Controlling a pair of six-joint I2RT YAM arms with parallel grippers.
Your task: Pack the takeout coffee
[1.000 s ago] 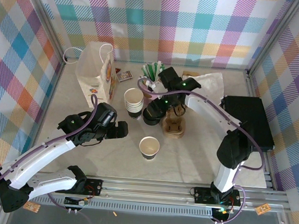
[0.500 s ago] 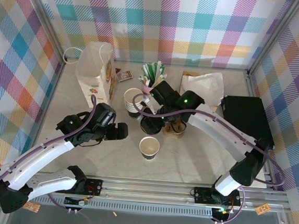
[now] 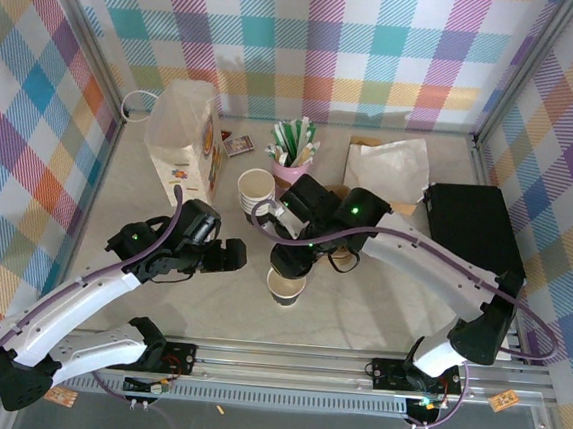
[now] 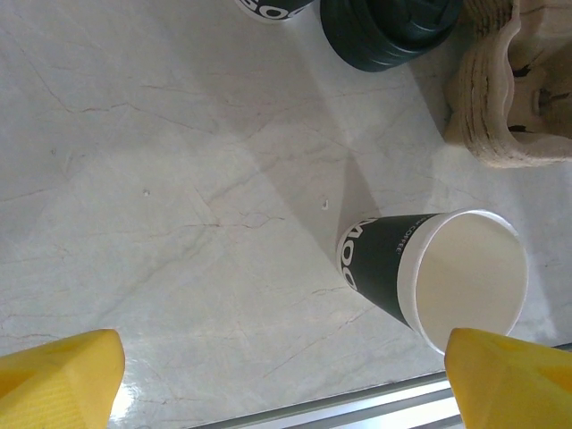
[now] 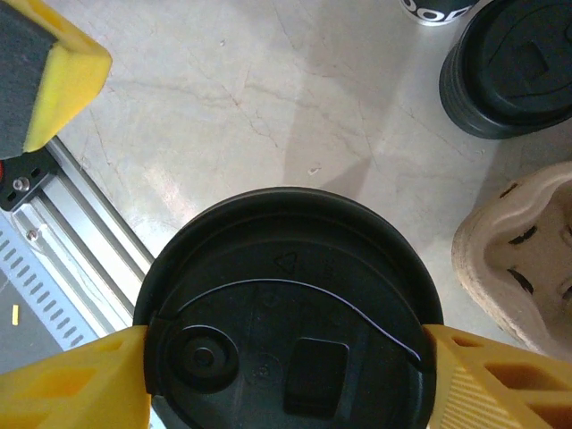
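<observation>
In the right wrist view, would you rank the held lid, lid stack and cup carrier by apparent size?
1. held lid, nearest the camera
2. lid stack and cup carrier: alike, carrier cut off

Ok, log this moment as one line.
right gripper: shut on black lid, near open cup | left gripper: open, empty | cup: upright, lidless

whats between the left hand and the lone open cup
Bare tabletop, as the left wrist view shows, right up to the lone open cup.
</observation>
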